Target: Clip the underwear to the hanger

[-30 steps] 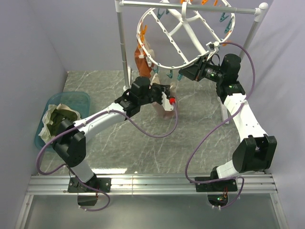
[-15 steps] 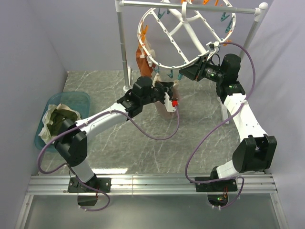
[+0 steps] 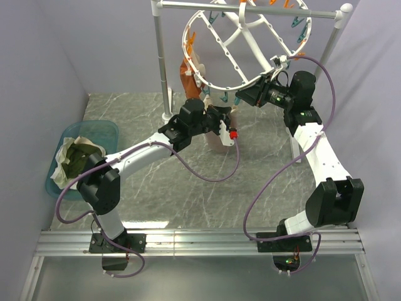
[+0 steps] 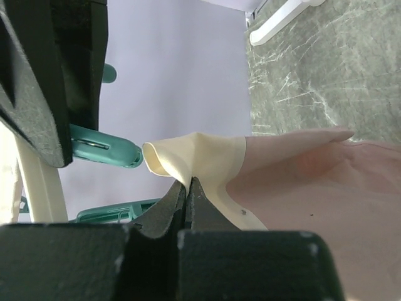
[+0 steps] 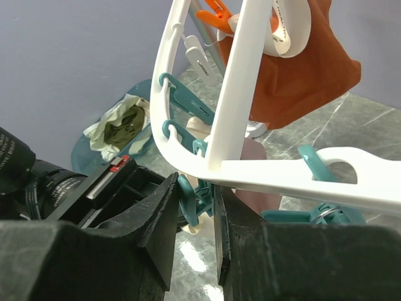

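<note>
- Left fingers point(image 4: 164, 213): fully closed. The lighter waistband edge of the underwear point(image 4: 301, 194) is pinched between the tips.
- Underwear: it is held up under the near rim of the hanger point(image 3: 233, 39), and the pinkish-beige cloth hangs down from the grip. Whether its lower end touches the worktop point(image 3: 188, 182) cannot be told.
- Right fingers point(image 5: 156, 219): nearly closed. A teal peg point(image 5: 188, 202) on the hanger rim is clamped between them.
- Hanger: a white oval drying rack with crossbars, hung tilted from the white pole stand point(image 3: 164, 56).
- Rust-orange garment point(image 5: 294, 75): it is clipped at the hanger's left side.
- Blue tub point(image 3: 103, 130): it is set at the left of the worktop, and olive-green cloth point(image 3: 80, 153) is held in it.
</note>
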Robot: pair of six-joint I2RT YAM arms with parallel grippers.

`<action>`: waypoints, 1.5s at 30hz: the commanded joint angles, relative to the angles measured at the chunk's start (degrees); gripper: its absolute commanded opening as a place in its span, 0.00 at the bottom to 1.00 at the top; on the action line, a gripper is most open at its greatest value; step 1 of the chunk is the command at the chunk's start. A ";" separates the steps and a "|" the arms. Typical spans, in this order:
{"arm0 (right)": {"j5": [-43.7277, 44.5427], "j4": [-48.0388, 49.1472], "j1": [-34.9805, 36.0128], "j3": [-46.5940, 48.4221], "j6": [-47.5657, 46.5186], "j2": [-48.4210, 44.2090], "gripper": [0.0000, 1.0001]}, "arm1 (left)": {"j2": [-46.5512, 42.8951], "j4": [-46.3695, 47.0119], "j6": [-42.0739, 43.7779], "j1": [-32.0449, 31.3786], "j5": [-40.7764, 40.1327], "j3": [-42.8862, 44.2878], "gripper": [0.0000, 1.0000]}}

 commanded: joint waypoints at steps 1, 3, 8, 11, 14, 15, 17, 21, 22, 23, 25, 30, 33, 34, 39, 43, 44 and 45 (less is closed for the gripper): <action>0.97 -1.93 0.54 0.65 -2.20 -1.21 0.00 | 0.05 0.78 0.32 -0.33 1.01 3.30 0.01; 0.88 -2.19 0.54 0.56 -2.56 -1.04 0.00 | 0.14 0.52 0.14 -0.33 0.92 3.65 0.00; 1.41 -2.19 0.98 0.21 -4.31 -1.21 0.00 | 0.14 0.51 0.06 -0.42 1.09 3.65 0.01; 1.59 -3.34 1.24 0.03 -5.28 -1.30 0.00 | 0.49 0.34 0.32 -0.42 0.83 4.09 0.01; 1.94 -3.42 1.42 -0.14 -5.90 -1.56 0.00 | 0.58 0.51 0.49 -0.42 1.01 4.44 0.00; 2.02 -3.69 1.51 -0.14 -6.16 -1.74 0.00 | 0.67 0.51 0.58 -0.42 1.01 4.53 0.01; 2.38 -4.04 1.68 0.03 -7.13 -1.74 0.00 | 0.84 0.25 0.76 -0.42 1.10 4.71 0.01; 2.99 -5.00 1.95 -0.05 -8.97 -2.26 0.00 | 0.84 -0.10 1.28 -0.42 1.10 4.71 0.01; 3.17 -5.18 2.03 -0.06 -9.76 -2.44 0.00 | 1.02 -0.01 1.28 -0.33 1.10 4.71 0.00; 3.26 -5.44 2.12 0.03 -10.20 -2.44 0.00 | 1.02 -0.10 1.37 -0.33 1.10 4.79 0.00; 3.61 -6.23 2.38 -0.06 -11.51 -2.53 0.00 | 1.28 -0.01 1.55 -0.33 1.10 4.97 0.01; 3.96 -6.41 2.56 0.03 -12.23 -2.79 0.00 | 1.72 -0.71 1.98 -0.33 1.45 5.59 0.01; 3.87 -6.33 2.56 0.30 -12.23 -2.53 0.00 | 1.72 -1.15 2.43 -0.33 1.97 5.50 0.00; 3.96 -6.41 2.65 0.47 -12.40 -2.44 0.00 | 1.81 -1.50 2.43 -0.33 2.06 5.50 0.01; 4.31 -7.20 2.74 0.91 -13.72 -2.09 0.00 | 1.81 -1.16 2.34 -0.25 2.06 5.59 0.00; 4.93 -8.17 2.91 1.09 -15.91 -2.09 0.00 | 1.64 -0.80 1.99 -0.16 2.06 5.67 0.01; 5.10 -8.26 3.00 1.09 -16.27 -2.09 0.00 | 1.72 -0.89 2.07 -0.07 2.06 5.85 0.01; 5.36 -8.69 3.18 1.09 -16.97 -2.18 0.00 | 1.64 -0.80 1.90 0.02 1.98 5.76 0.00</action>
